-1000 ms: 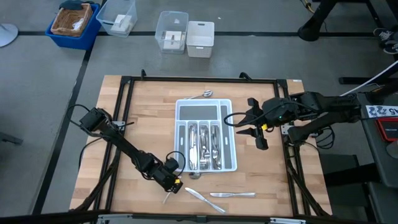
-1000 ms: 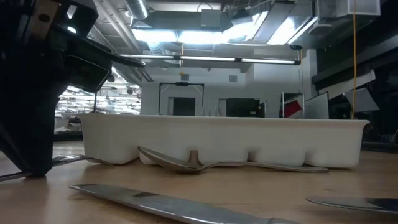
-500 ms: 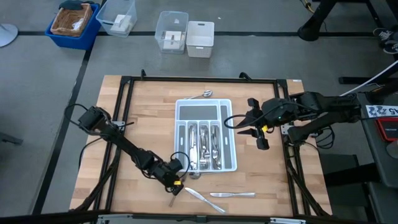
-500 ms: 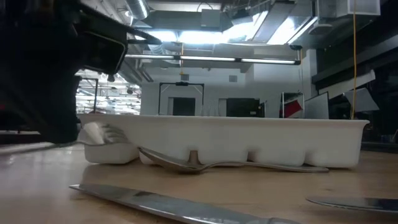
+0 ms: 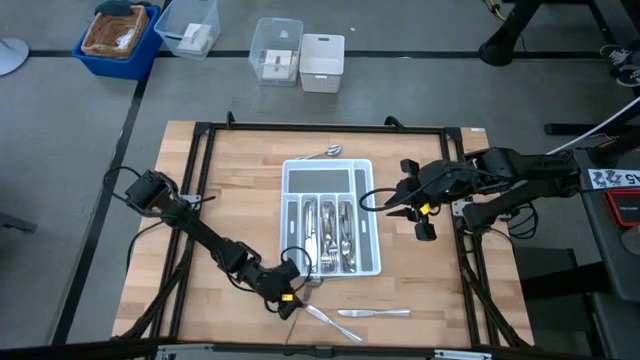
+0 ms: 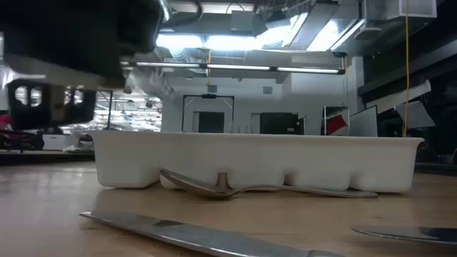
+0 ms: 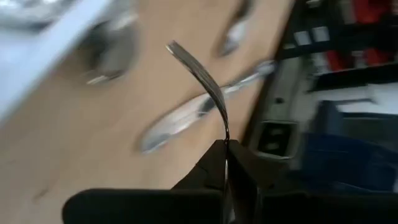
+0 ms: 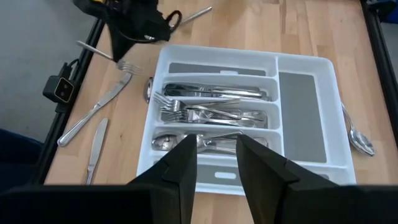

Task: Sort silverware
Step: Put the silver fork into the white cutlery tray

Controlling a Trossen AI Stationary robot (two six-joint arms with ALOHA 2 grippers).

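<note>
My left gripper point(image 5: 288, 292) hangs just off the near left corner of the white divided tray point(image 5: 290, 180). It is shut on a silver fork point(image 8: 102, 55). In the low view it is a dark blur point(image 6: 78, 43) above the table. The tray's slots hold several forks, spoons and knives point(image 8: 211, 115). Loose on the wood lie two knives point(image 5: 375, 313) point(image 5: 325, 318), a spoon point(image 5: 313, 282) at the tray's near edge and another spoon point(image 5: 325, 152) at its far edge. My right gripper point(image 5: 385, 205) hovers high over the tray's right side, open with nothing between its fingers. My left gripper pinches the fork's slim shaft point(image 7: 225, 138) between its two shut fingers. The fingers slant downward, and the fork lies across them. A long curved stretch point(image 7: 199, 74) sticks out past the fingertips. The fork is lifted clear of the table, its tines point(image 8: 127, 65) near the tray's corner.
Black frame rails point(image 5: 205, 200) run along the table's left, right and far edges. Plastic bins point(image 5: 300, 55) and a blue basket point(image 5: 120, 35) stand on the floor beyond the far edge. Bare wood lies to the left of the tray point(image 5: 240, 190).
My left gripper has risen off the table and tipped its fingers up toward level. It has carried the fork with it, so the fork that lay on the wood is now lifted clear. The gripper has also drifted slightly right and toward the table's near edge. My right gripper has kept its place.
</note>
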